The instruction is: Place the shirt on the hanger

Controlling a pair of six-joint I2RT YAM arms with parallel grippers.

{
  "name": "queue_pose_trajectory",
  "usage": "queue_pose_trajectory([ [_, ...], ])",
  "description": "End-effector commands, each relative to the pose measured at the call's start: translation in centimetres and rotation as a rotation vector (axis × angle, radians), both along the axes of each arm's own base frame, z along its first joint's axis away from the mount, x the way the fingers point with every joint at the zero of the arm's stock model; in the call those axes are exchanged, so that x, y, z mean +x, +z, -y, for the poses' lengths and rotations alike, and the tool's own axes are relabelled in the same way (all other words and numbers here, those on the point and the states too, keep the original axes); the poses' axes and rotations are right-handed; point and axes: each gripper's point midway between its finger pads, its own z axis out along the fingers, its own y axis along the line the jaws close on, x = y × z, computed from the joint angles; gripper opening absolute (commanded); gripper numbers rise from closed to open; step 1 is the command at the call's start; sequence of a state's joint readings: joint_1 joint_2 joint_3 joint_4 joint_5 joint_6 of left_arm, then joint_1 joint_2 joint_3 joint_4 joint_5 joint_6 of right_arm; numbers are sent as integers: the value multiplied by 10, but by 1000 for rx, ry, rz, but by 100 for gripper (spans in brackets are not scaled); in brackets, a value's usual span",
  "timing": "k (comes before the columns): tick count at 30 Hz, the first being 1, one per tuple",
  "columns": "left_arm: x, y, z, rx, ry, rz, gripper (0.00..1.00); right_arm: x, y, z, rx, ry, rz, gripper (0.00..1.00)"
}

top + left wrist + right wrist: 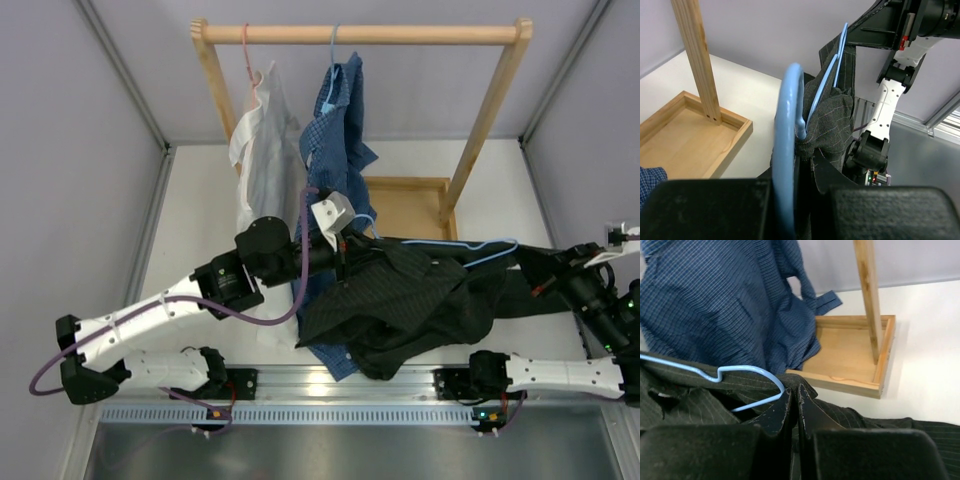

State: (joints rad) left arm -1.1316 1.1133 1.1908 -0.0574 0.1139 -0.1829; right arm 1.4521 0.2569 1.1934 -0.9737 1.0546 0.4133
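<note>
The black pinstriped shirt (400,300) hangs draped over the light-blue wire hanger (450,243), which is held level above the table between my two arms. My left gripper (343,250) is shut on the hanger's hook (790,125), with shirt fabric (832,120) bunched just beyond the jaws (802,185). My right gripper (517,248) is at the hanger's far shoulder. In the right wrist view its fingers (795,395) are shut on a fold of the shirt (685,405), right beside the hanger's curved end (745,370).
A wooden rack (360,33) stands behind, with a white shirt (262,130) on a pink hanger and a blue checked shirt (340,120) on another hanger. The rack's wooden base tray (405,205) lies just behind the held hanger. Grey walls enclose both sides.
</note>
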Motion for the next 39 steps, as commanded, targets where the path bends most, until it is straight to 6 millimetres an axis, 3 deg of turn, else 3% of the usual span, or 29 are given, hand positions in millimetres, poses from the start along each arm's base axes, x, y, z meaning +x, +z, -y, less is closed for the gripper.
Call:
queue_pose_trajectory([
  [1,5,-34,-6,93,26,-31,0,13,16,8,74,-152,4,0],
  [6,1,-34,-14,111,14,8,0,22,20,28,0,-323,16,0],
  [11,-3,-41,-25,189,-6,75,0,25,31,32,-94,-397,34,0],
  [13,1,-56,-30,278,2,87,0,27,37,23,-191,-403,49,0],
  [18,-1,-63,-25,393,-24,100,0,28,57,1,-271,-364,65,0],
  [21,3,-63,-14,470,28,125,0,30,53,-31,-362,-315,71,0],
  [23,10,-53,-5,435,80,96,0,28,43,-56,-332,-248,47,0],
  [25,16,-30,1,350,132,49,0,27,33,-67,-272,-215,20,0],
  [27,30,-12,4,275,227,13,0,24,11,-81,-282,-174,-4,0],
  [29,34,21,9,140,271,-36,0,22,-16,-95,-269,-141,-38,0],
  [30,40,27,10,110,309,-51,0,21,-21,-98,-254,-133,-44,0],
  [31,45,46,8,45,345,-83,0,20,-24,-99,-188,-127,-59,0],
  [32,51,50,7,26,384,-100,0,19,-36,-104,-194,-111,-69,0],
  [34,65,58,8,-8,450,-128,0,16,-37,-108,-99,-78,-81,0],
  [35,74,58,8,-12,463,-138,0,13,-49,-117,-109,-40,-87,0],
  [37,73,58,25,-27,379,-152,0,11,-48,-126,-72,-1,-78,1],
  [39,75,54,34,-31,290,-138,0,7,-51,-134,-82,44,-80,15],
])
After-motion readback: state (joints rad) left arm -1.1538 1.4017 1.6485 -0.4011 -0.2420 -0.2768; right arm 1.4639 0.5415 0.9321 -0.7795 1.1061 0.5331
